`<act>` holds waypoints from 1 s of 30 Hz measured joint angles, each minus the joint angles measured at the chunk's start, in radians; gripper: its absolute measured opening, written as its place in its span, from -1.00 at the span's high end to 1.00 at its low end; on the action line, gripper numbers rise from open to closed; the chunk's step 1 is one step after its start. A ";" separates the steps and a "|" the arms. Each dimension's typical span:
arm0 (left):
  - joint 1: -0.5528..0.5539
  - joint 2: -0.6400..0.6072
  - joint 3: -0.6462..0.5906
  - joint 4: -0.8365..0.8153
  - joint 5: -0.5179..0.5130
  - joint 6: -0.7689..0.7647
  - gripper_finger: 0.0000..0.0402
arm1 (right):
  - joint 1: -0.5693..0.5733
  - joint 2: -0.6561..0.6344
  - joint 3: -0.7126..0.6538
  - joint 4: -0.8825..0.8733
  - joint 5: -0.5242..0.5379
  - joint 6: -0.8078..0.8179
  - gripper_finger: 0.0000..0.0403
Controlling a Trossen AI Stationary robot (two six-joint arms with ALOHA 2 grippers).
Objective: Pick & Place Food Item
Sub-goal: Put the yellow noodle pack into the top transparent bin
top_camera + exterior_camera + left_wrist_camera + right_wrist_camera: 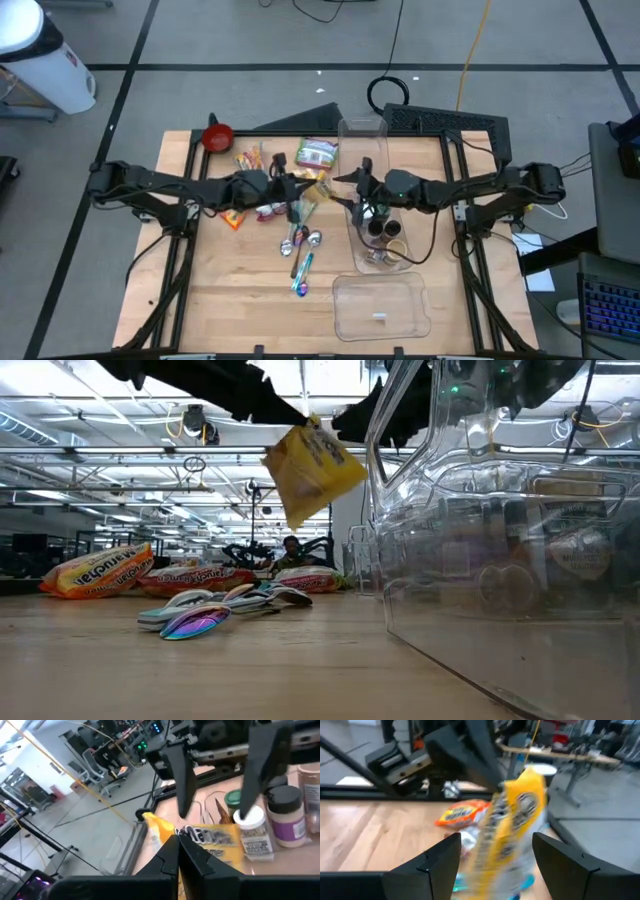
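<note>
The left gripper (pixel 308 190) has its fingers (pixel 172 857) pinched tight on a yellow packet (pixel 312 468), holding it in the air above the tabletop (pixel 220 290); in the low view the packet hangs tilted, clear of the wood. The right gripper (pixel 352 182) faces it from the other side with its fingers (pixel 440 857) spread apart, one on either side of the packet in the right wrist view, gripping nothing. Just under the right arm stands a clear bin (pixel 375 225) holding spice jars (pixel 383 229), and an empty clear bin stands on the near side of it. Spoons (pixel 303 250) lie on the wood near the middle, with more snack bags (pixel 317 152) toward the far edge and a red bowl (pixel 217 137) at the far left corner.
</note>
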 joint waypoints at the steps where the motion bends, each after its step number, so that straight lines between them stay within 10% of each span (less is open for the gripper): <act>1: 0.000 0.009 0.010 0.000 0.000 0.000 0.98 | -0.003 -0.003 0.000 -0.005 -0.016 0.008 -0.18; 16: -0.016 0.038 0.036 -0.005 0.061 -0.024 0.98 | -0.046 0.006 0.001 -0.008 -0.067 0.055 -0.14; 30: -0.034 0.038 0.036 0.039 0.095 -0.008 0.98 | -0.046 0.006 0.001 -0.041 -0.138 0.040 0.53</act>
